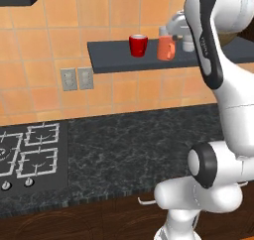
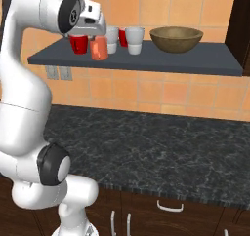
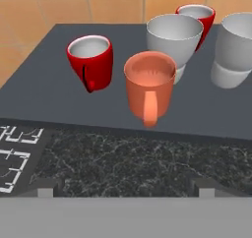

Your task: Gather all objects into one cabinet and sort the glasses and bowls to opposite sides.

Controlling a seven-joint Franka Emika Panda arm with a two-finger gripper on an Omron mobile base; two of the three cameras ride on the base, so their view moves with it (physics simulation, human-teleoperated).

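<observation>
The sorting looks nearly done, judging by the layout: on the dark shelf [image 2: 195, 59], the 5 cups cluster at the left and the brown bowl [image 2: 176, 38] sits well apart to the right. The orange mug [image 3: 149, 87], handle facing the camera, stands nearest the front edge, with a red mug [image 3: 91, 62] to its left and a white cup [image 3: 174, 40] just behind. The gripper [image 3: 123, 185] hangs back from the shelf, empty, fingers spread wide.

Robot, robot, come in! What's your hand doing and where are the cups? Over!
Gripper open, holding nothing, facing the shelf. Orange mug nearest, handle toward me; red mug beside it, white cups behind. Brown bowl at far end. Nothing blocking.
</observation>
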